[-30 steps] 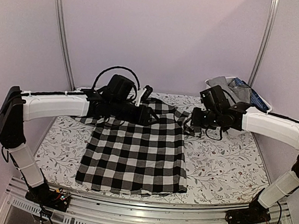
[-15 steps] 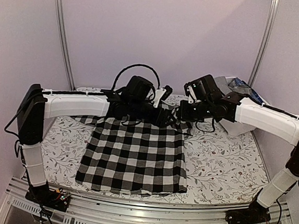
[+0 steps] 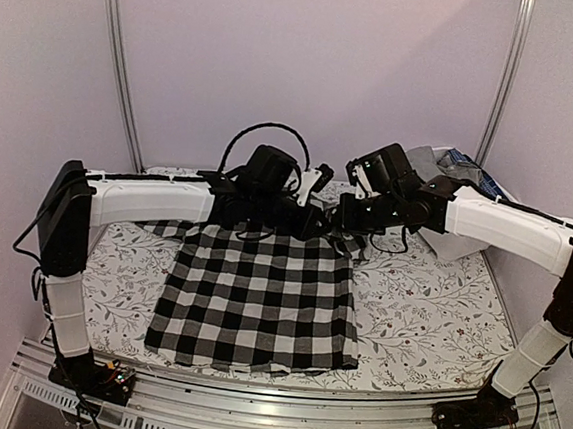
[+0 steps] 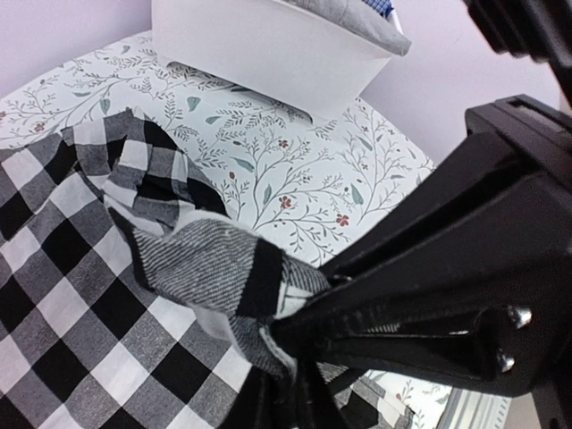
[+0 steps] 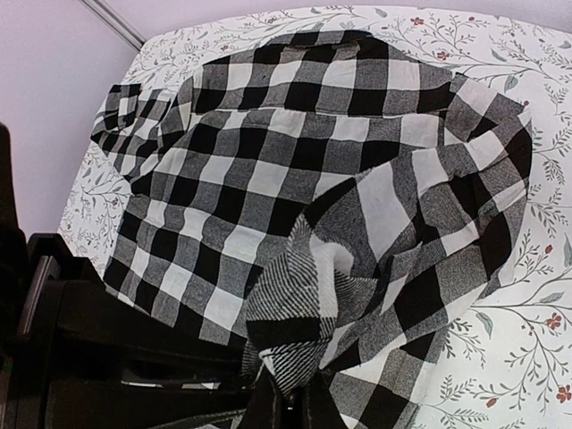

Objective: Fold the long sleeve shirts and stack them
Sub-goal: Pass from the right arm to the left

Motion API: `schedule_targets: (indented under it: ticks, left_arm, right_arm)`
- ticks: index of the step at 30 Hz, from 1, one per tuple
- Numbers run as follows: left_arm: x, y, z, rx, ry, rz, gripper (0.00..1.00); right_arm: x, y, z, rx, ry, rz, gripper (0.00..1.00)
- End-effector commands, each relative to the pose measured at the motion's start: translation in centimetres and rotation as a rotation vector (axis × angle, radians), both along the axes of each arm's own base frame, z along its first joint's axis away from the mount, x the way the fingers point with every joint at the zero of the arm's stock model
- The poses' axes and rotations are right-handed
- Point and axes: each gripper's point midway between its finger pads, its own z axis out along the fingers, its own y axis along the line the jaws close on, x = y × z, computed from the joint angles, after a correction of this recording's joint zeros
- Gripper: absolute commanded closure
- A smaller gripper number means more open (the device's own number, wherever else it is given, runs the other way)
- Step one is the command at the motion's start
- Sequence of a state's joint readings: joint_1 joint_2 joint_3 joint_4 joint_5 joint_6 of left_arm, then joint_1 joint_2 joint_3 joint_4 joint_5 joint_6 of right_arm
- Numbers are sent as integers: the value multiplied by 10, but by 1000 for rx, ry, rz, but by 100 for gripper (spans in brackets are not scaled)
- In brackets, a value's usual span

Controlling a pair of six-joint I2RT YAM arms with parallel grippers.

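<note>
Checked shirt [image 3: 255, 292], folds pinched inside left jaws, right jaws

Bare table [image 3: 428, 317] right of shirt [image 3: 255, 292]; white bin [image 4: 268, 54] blocks far-right corner.

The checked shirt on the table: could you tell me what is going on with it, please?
The two robot arms seem to be folding it. The checked shirt lies mostly flat on the flowered table, and both arms meet at its far right corner. The right pincer and the left pincer are each shut on the bunched end of that sleeve, lifted off the body. More clothes sit in a white bin at the back right.
</note>
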State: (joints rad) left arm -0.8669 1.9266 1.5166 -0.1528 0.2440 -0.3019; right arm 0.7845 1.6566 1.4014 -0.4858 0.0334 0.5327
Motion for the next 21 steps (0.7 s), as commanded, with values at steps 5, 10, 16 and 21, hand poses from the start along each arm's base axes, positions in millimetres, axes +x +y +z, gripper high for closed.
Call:
schedule_targets:
  ticks: [5,10,16,21]
  left_arm:
    - [16,-4,6,-16,-16,84,100]
    - [38,16,10,-31,18,192,100]
    - [64,39,30,-43,3,243,100]
    - [83,64,47,-47,-14,303,100]
  right_arm:
    - [-3,2,13,21,-37,-3,81]
    - [-4,-24,16,-8,-79,-92,47]
    - [-17,-66,-5,-53,-80,-213,33]
    - [-33,-84,-42,-85,-2,-244,35]
